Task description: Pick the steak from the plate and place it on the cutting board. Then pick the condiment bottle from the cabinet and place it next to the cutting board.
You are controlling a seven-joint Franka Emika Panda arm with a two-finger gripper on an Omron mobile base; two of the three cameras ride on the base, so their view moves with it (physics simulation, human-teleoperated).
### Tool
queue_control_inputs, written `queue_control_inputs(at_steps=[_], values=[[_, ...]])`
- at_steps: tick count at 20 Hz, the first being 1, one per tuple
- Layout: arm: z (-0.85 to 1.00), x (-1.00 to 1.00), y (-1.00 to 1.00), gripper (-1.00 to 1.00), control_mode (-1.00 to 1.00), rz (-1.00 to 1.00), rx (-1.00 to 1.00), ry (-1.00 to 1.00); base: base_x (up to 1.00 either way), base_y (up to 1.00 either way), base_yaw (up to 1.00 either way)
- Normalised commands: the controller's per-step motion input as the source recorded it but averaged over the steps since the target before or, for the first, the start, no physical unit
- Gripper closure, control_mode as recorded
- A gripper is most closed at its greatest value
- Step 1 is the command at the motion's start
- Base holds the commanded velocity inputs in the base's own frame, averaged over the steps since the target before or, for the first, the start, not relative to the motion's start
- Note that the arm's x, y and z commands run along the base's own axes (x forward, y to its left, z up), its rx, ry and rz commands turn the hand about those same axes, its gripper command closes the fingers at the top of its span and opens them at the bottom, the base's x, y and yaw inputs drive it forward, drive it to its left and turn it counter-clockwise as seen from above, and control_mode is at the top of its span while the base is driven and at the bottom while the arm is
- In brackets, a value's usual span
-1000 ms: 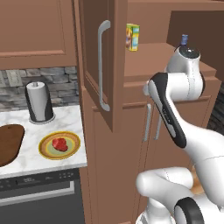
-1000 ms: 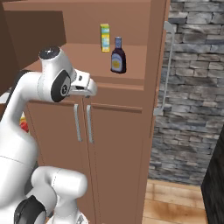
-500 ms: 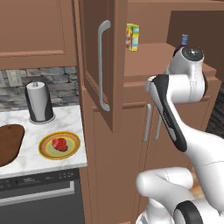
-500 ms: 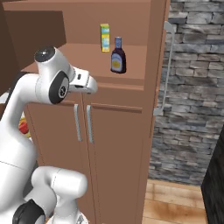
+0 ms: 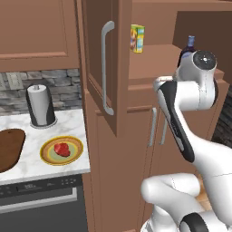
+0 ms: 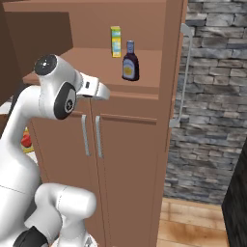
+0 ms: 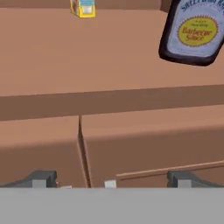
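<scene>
On the smooth wooden cabinet (image 6: 144, 125) shelf, the narrow-necked condiment bottle (image 6: 130, 61) stands.

Bare shelf lies between the condiment bottle (image 6: 130, 62) and yellow box (image 6: 116, 41), well apart.

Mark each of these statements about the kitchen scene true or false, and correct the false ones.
1. The steak lies on the plate. True.
2. The gripper holds the bottle. False: its jaws are open and empty, short of the shelf.
3. The bottle stands upright on the cabinet shelf. True.
4. The yellow box touches the bottle. False: they stand apart, the box farther back.
5. The steak is on the cutting board. False: the board is bare beside the plate.
</scene>
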Motion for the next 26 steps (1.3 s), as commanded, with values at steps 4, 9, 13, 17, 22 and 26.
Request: queue_control_inputs(at_steps=[4, 9, 13, 17, 22, 26], values=[[0.05, 0.00, -0.12, -1.00, -1.00, -0.05, -0.02, -0.15, 0.00, 0.00, 0.00], [0.04, 0.00, -0.13, -1.00, -1.00, -0.05, -0.04, -0.15, 0.00, 0.00, 0.00], [0.08, 0.00, -0.11, -1.00, -1.00, -0.05, -0.04, -0.14, 0.00, 0.00, 0.00], [0.10, 0.00, -0.09, -1.00, -1.00, -0.05, -0.04, -0.14, 0.00, 0.00, 0.00], [0.12, 0.00, -0.09, -1.00, -1.00, -0.04, -0.03, -0.15, 0.00, 0.00, 0.00], [0.14, 0.00, -0.06, -1.00, -1.00, -0.03, -0.01, -0.16, 0.00, 0.00, 0.00]])
